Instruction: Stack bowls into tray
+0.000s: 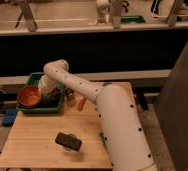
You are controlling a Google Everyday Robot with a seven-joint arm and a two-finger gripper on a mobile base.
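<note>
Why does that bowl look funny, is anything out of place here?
Slightly. The bowl sits at the tray's left end, overhanging its rim rather than lying flat inside. The end effector is low in the tray beside it. Nothing looks spilled or broken.

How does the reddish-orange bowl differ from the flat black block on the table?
The bowl is round, open-topped and reddish-orange; the black block is flat, roughly rectangular and dark. The bowl sits in the green tray's left part; the block lies on the bare wooden table, nearer its front edge. The end effector is in the tray beside the bowl, far from the block. Neither is held.
</note>
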